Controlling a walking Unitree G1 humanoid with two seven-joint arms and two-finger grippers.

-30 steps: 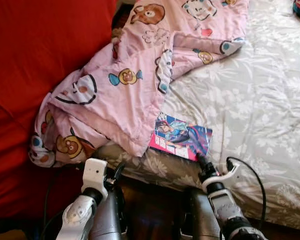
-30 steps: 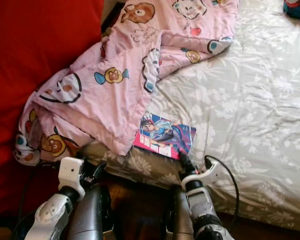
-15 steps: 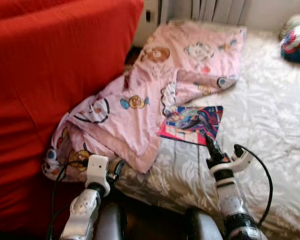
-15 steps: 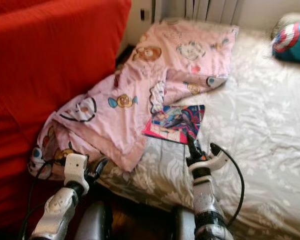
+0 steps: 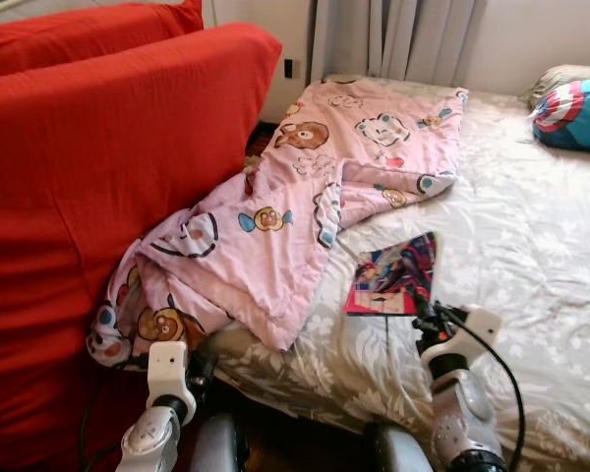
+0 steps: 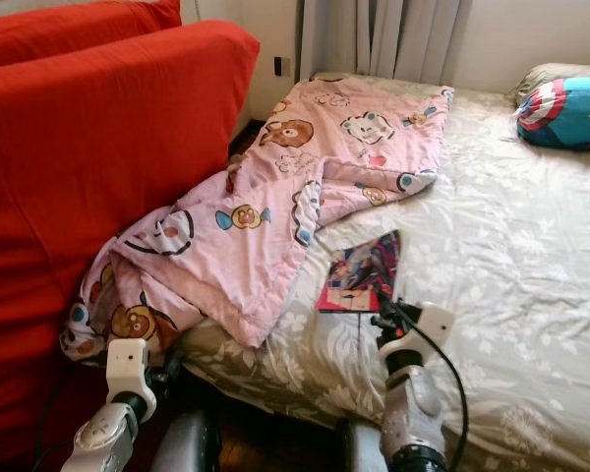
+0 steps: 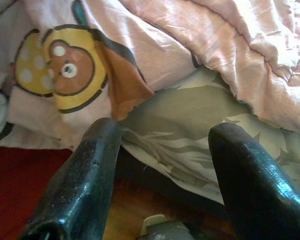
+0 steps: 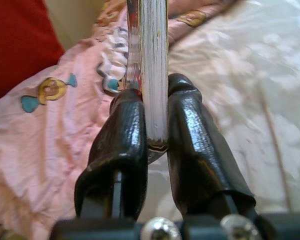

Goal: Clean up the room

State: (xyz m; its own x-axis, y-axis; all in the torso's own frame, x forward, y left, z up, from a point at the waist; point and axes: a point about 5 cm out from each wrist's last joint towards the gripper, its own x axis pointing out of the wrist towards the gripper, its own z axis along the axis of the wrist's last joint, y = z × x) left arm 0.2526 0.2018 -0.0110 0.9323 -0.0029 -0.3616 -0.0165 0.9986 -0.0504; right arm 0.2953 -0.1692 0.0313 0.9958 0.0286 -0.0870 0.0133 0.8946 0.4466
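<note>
While right pincer (image 8: 155,122) clamps comic book (image 5: 393,275) | floral bedsheet (image 5: 531,246) beneath | left pincer (image 7: 162,170) agape, empty

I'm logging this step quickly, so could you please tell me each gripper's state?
Left gripper: jaws open, holding nothing, low by the bed's edge.
Right gripper: jaws closed on the comic book.

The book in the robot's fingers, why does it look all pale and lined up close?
In the right wrist view the book sits very near the lens, so its page edge looks greyish white with the lines of the pages clear, and the right gripper clamping it stays sharp. In the left eye view the book looks blurred, and daylight washes out the bedsheet. In the left wrist view the pink blanket overexposes.
</note>
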